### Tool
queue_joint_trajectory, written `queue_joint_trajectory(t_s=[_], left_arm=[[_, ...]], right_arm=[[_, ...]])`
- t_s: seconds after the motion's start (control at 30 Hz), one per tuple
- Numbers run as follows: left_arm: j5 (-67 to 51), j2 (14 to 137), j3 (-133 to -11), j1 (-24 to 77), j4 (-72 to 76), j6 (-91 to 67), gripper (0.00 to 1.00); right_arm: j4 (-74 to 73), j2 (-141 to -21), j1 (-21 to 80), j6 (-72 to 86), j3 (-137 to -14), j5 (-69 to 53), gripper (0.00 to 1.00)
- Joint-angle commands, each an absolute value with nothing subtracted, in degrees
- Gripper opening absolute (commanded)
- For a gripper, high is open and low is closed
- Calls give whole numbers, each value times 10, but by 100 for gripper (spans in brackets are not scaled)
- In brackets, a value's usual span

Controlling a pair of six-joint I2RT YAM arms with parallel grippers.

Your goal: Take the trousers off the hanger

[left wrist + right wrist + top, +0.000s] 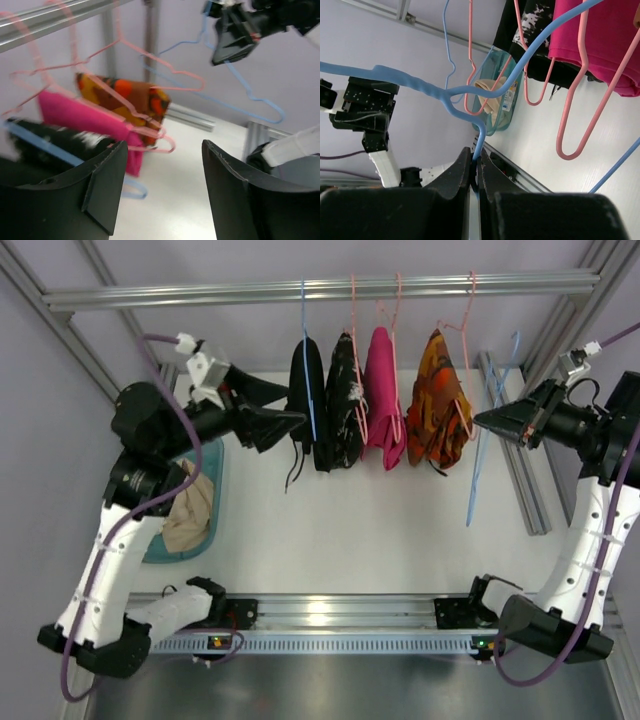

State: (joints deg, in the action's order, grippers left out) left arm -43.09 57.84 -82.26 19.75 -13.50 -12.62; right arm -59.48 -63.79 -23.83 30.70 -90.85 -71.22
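Beige trousers (190, 508) are off the hanger (390, 71) as far as I can see. They sit bunched in the teal bin (214, 472), below and behind the left end effector (164, 150) and well apart from the right end effector (476, 167). So the job looks pretty much done, and the rest is just not messing it up.

The right end effector is clenched on the bare hanger's thin wire, which runs up and away from its fingers. The left end effector is released with nothing between the fingers, its nose just beside the black garment (305, 390).

What could go wrong, my guess:
- Thin wire in a flat pinch can pivot or slip. I can't tell whether the hook is over the rail (320, 288), so on letting go the hanger might drop onto the counter (350, 530).
- A careless sideways swing of the left end effector could snag the black garment and drag it off.
- The trousers look heaped below the bin's rim, close to the left arm, so an arm move could pull them out.

Writing: there's one sticker (509, 100) on the bin wall, too small to read. No brands I can make out.
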Motion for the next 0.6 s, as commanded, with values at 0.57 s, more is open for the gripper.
queue_joint_trajectory(t_s=[0.57], left_arm=[[-92,926,-1041,708,-140,69,43]], right_arm=[[-545,-590,-252,319,-919,-724,0]])
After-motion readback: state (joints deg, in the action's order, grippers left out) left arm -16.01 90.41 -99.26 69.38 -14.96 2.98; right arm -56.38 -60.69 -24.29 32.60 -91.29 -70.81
